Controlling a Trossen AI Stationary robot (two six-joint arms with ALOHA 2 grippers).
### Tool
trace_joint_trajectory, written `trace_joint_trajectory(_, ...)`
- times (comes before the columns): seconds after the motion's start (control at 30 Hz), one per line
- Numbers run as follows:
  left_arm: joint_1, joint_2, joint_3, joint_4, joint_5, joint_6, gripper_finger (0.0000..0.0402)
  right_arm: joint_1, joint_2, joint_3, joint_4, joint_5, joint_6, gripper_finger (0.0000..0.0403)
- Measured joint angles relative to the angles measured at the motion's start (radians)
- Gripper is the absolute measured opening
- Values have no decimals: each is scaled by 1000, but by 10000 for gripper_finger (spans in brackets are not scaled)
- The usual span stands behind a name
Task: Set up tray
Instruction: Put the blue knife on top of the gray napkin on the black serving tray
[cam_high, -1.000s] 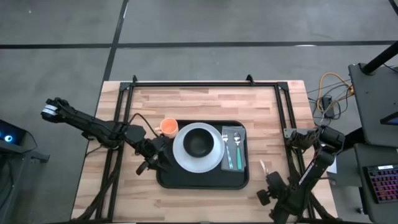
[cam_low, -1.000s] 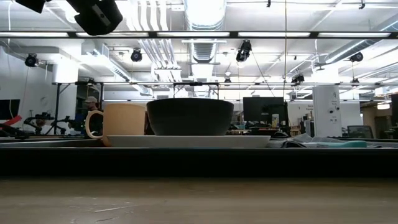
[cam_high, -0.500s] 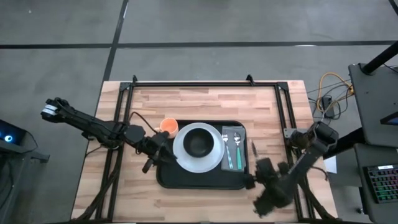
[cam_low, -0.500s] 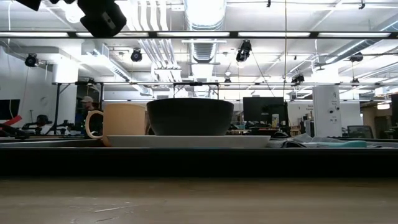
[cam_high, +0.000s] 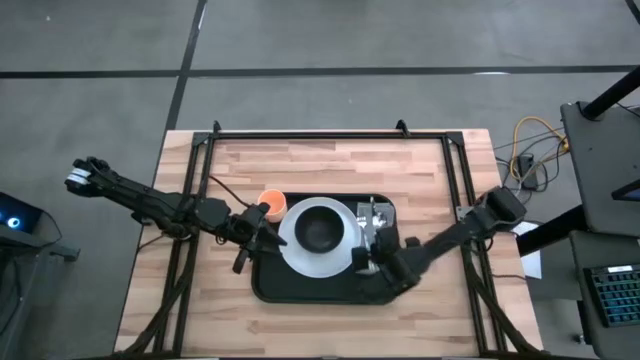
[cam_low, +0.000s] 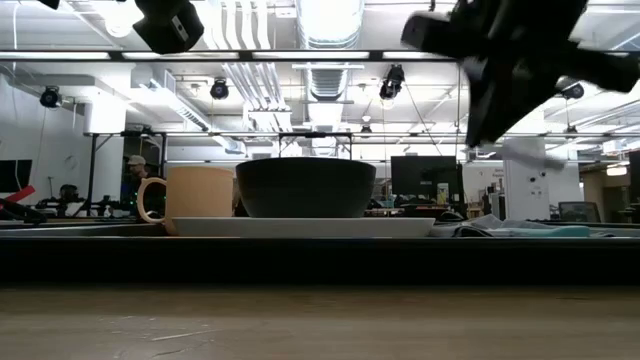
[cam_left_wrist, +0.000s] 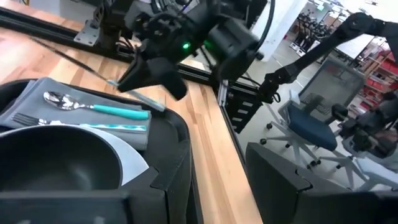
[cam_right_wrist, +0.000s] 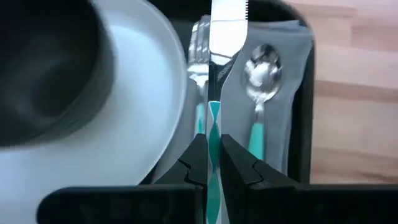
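Tray (cam_high: 325, 290) rests on wooden table (cam_high: 330, 165); right claw (cam_right_wrist: 212, 163) grips knife (cam_right_wrist: 212, 118), left claw's state unclear.

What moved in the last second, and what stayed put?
The right gripper, shut on a teal-handled knife, swung in from the table's right edge to over the grey napkin. The left gripper drew back slightly. Black tray, white plate, bowl, mug, fork and spoon stayed.

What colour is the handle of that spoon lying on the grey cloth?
Teal, with a silver bowl. The spoon shows best in the left wrist view, lying on the cloth.
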Motion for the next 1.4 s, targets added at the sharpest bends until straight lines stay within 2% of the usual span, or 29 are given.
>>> trace_joint_trajectory(0.17,0,0,-1,0,10,-29,134,-45,51,-12,11,-3,13,11)
trace_joint_trajectory(0.47,0,0,-1,0,36,-29,134,-74,132,-13,39,-100,-18,11)
trace_joint_trajectory(0.83,0,0,-2,0,36,-29,134,-134,141,-40,132,-113,-129,11)
trace_joint_trajectory(1.1,0,0,-3,0,53,-37,134,-141,140,-94,141,-131,-126,11)
trace_joint_trajectory(1.4,0,0,-3,0,61,-37,134,-147,139,-145,255,-137,-139,10)
